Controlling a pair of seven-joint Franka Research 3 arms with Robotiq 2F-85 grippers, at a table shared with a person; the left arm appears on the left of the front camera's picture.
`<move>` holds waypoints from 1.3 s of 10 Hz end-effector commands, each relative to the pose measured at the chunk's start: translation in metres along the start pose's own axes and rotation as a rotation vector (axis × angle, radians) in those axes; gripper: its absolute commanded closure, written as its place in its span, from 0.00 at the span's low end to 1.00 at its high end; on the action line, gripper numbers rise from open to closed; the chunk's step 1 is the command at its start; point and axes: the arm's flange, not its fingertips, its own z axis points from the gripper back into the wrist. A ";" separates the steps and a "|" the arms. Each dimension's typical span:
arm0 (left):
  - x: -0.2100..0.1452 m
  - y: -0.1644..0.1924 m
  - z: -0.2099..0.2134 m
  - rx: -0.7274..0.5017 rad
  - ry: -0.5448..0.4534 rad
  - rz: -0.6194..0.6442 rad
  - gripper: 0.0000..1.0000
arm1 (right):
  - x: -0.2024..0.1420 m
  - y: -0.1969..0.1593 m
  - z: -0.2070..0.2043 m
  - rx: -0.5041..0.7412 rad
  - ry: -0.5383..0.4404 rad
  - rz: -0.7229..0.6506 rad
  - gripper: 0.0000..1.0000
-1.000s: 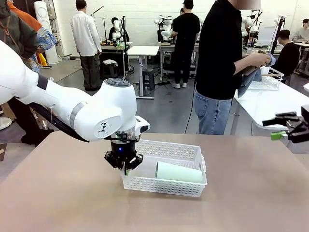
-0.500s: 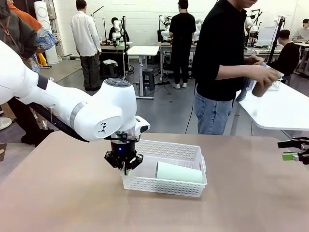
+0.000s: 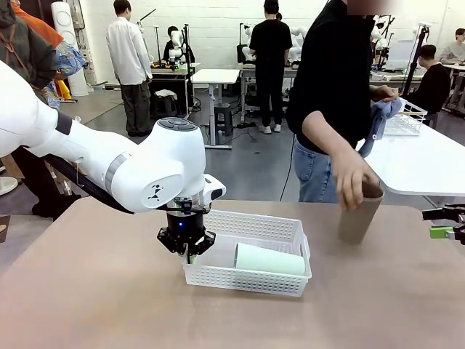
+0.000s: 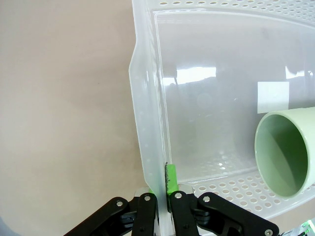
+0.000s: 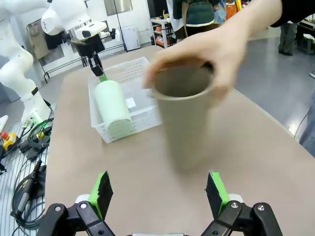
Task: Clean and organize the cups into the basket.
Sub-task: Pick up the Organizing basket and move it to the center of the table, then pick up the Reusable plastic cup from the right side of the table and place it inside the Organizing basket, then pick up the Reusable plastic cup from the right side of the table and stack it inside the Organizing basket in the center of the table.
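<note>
A pale mint green cup (image 3: 269,259) (image 4: 288,152) (image 5: 113,105) lies on its side in the white lattice basket (image 3: 247,280) (image 4: 147,123) (image 5: 135,69) at mid-table. My left gripper (image 3: 187,254) (image 4: 164,194) points straight down and is shut on the basket's left end wall. At the right of the table, a person's hand (image 3: 352,182) (image 5: 211,54) holds a brown cup (image 3: 358,218) (image 5: 184,123) upright by its rim. Its base is on or just above the tabletop. My right gripper (image 3: 445,222) (image 5: 160,189) is open at the table's right edge, a short way from that cup and facing it.
The person stands at the far side and holds a blue cloth (image 3: 381,113) in the other hand. A white wire basket (image 3: 403,120) sits on the neighbouring white table. Bare brown tabletop (image 3: 109,305) lies in front of and to the left of the lattice basket.
The person turned from the neighbouring table and brought a brown cup down to my table's right side. My right gripper drew back towards the right edge. The left arm stayed still.
</note>
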 end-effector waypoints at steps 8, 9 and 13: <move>-0.001 -0.001 0.002 0.001 -0.008 -0.004 1.00 | -0.002 0.000 -0.002 -0.007 0.015 0.002 0.00; -0.001 -0.001 0.002 0.001 -0.008 -0.004 1.00 | -0.002 0.000 -0.002 -0.007 0.015 0.002 0.00; -0.001 -0.001 0.002 0.001 -0.008 -0.004 1.00 | -0.001 0.000 0.000 -0.002 0.002 -0.001 0.00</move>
